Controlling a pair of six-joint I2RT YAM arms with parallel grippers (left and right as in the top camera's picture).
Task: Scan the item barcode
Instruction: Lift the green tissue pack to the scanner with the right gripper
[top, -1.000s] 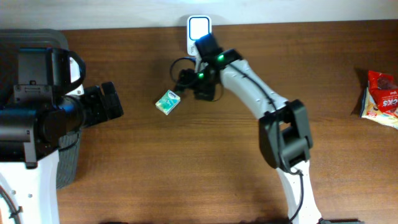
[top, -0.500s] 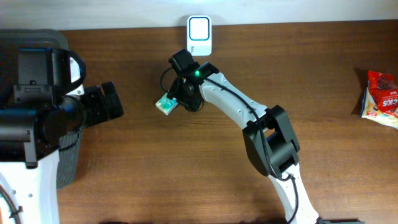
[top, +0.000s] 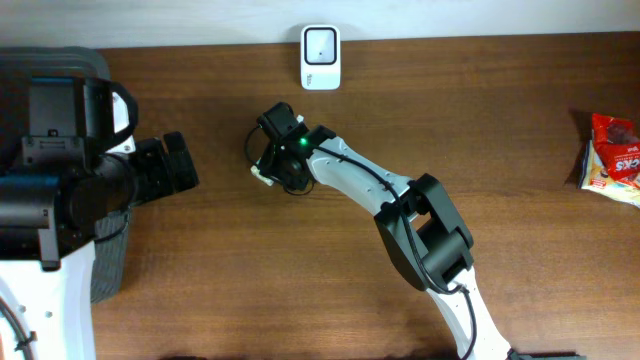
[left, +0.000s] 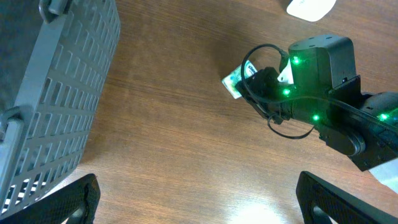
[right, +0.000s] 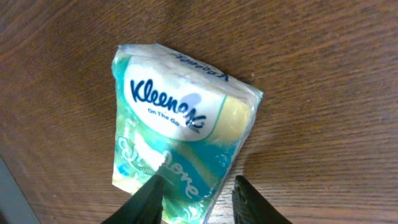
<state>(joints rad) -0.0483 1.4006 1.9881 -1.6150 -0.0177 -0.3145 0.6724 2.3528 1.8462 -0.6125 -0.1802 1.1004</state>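
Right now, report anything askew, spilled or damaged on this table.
Nothing is spilled or damaged. The Kleenex pack lies flat on the table, its wrapper slightly wrinkled, and the right gripper straddles only one end of it.

The wooden table (top: 250, 280) carries a Kleenex pack (right: 180, 134), a white scanner (top: 320, 45) and a red snack bag (top: 612, 158).

The right gripper (right: 199, 200) pointed down on its outstretched arm, jaws narrowly apart, while the left gripper (left: 199, 202) gaped wide.
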